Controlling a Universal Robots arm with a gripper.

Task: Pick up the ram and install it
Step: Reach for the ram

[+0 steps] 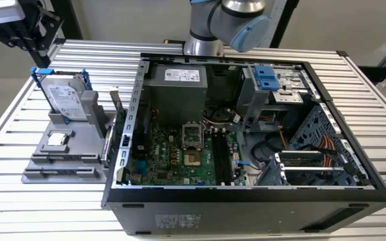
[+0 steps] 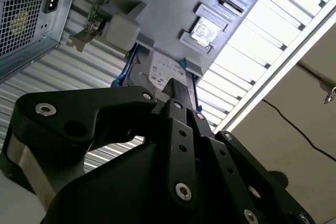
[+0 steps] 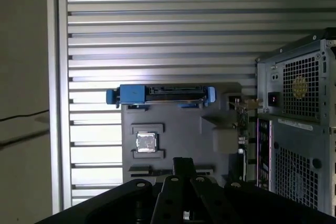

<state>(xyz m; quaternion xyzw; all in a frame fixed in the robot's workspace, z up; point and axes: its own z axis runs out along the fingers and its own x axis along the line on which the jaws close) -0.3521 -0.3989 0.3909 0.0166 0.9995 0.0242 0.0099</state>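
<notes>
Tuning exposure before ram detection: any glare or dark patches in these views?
First wrist view: a glare band washes the table slats beside the hard drive. Second wrist view: slats blown white, claw dark against them. Exterior view: even light, computer case interior shadowed toward the exterior view's right.

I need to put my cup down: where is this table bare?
Bare slats between the tray and the near edge, in the exterior view; more beyond the hard drive. Crowded: the gap between tray and case.
</notes>
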